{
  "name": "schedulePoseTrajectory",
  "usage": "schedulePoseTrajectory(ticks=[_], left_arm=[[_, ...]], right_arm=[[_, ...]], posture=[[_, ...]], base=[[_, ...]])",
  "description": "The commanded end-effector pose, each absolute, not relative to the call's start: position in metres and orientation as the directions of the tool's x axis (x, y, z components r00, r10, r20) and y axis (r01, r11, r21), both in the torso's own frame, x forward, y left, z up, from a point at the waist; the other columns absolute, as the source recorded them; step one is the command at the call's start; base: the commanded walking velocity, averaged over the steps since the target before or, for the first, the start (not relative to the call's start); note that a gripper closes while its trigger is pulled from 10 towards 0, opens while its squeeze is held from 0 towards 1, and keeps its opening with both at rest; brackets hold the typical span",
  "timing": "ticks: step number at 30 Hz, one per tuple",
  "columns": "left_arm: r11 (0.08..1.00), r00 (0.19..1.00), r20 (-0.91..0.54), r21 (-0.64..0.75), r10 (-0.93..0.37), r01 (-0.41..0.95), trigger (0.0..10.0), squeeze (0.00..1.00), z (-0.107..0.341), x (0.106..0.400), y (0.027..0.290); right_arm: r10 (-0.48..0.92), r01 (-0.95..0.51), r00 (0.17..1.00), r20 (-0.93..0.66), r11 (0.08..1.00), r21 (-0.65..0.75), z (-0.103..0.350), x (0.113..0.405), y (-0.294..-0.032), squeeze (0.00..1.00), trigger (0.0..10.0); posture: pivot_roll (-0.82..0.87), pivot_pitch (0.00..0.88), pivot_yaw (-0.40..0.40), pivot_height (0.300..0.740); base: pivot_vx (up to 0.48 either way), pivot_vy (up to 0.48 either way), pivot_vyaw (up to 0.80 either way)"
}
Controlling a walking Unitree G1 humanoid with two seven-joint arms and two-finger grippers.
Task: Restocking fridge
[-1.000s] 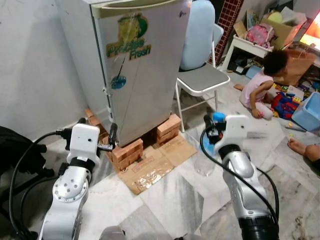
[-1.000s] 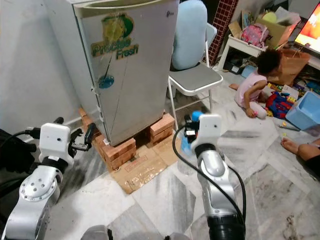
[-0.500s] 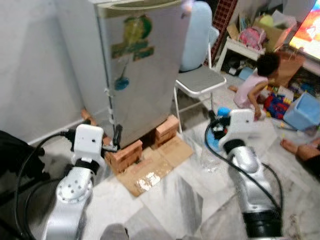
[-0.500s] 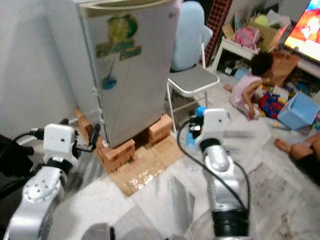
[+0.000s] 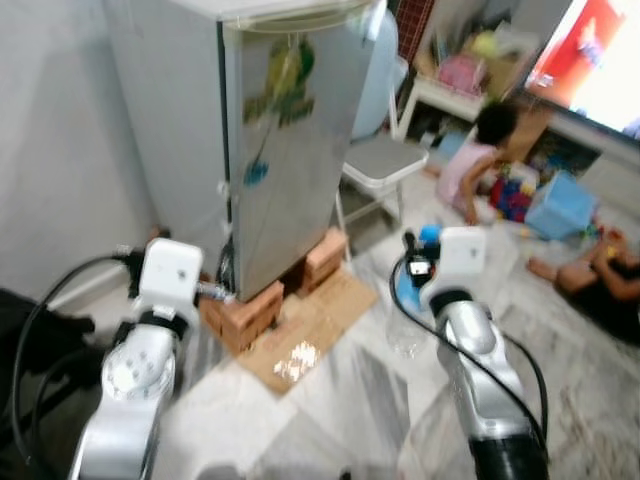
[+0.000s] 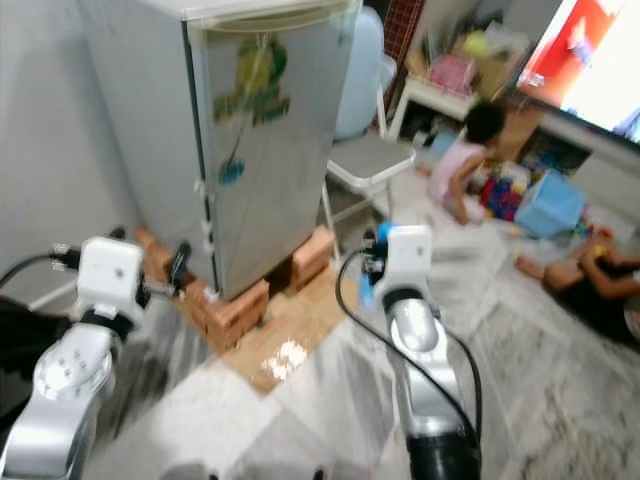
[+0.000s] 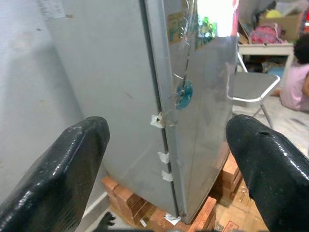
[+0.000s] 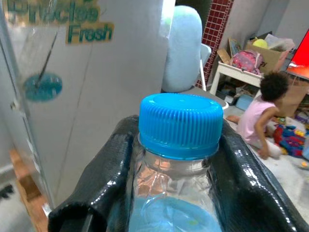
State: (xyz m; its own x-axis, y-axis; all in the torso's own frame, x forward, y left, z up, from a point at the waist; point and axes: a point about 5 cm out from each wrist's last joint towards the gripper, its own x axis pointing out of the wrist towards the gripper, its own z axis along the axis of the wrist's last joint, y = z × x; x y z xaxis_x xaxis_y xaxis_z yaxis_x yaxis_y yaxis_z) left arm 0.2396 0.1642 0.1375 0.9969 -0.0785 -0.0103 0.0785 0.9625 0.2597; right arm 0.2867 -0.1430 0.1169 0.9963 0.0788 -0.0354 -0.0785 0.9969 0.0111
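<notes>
Bottle (image 8: 179, 159) upright, cap (image 8: 181, 124) up, clamped in right end effector (image 8: 174, 164).

Silver arms (image 5: 135, 372), black cables (image 5: 30, 330)

I see a blurred silver fridge (image 6: 250, 130) with a green sticker, door shut, standing on red bricks (image 6: 236, 313) over flattened cardboard (image 6: 285, 345). My left gripper (image 6: 178, 268) hovers near its lower edge; a white chair (image 6: 365, 160) stands beside it.

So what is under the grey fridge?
Stacks of red bricks hold up the grey metal fridge, with flat brown cardboard in front. The floor beneath it is hidden.
</notes>
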Motion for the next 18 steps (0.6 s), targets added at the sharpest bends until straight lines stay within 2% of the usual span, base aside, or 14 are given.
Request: schedulePoseTrajectory(ticks=[1, 11, 13, 18], left_arm=[[0.96, 0.993, -0.001, 0.256, -0.114, 0.111, 10.0, 0.0, 0.14, 0.242, 0.155], [0.962, 0.993, 0.004, 0.248, -0.122, 0.117, 10.0, 0.0, 0.141, 0.242, 0.153], [0.972, 0.996, -0.005, 0.218, -0.085, 0.084, 10.0, 0.0, 0.14, 0.244, 0.155], [0.97, 0.995, 0.002, 0.222, -0.098, 0.096, 10.0, 0.0, 0.142, 0.245, 0.155]], right_arm=[[0.055, -0.055, 0.998, -0.037, 0.998, 0.014, 0.119, 0.286, -0.153, 0.0, 10.0], [-0.012, 0.009, 0.996, -0.091, 1.0, -0.029, 0.11, 0.285, -0.163, 0.0, 10.0], [-0.008, -0.001, 0.995, -0.098, 0.996, -0.093, 0.109, 0.286, -0.162, 0.0, 10.0], [0.009, -0.016, 0.995, -0.095, 0.996, -0.082, 0.109, 0.287, -0.158, 0.0, 10.0]], posture=[[0.12, 0.027, -0.101, 0.74], [0.12, 0.022, -0.099, 0.74], [0.12, 0.017, -0.098, 0.74], [0.13, 0.016, -0.101, 0.74]], base=[[0.48, 0.0, 0.0], [0.469, 0.0, 0.0], [0.324, 0.349, 0.0], [0.166, 0.417, 0.0]])
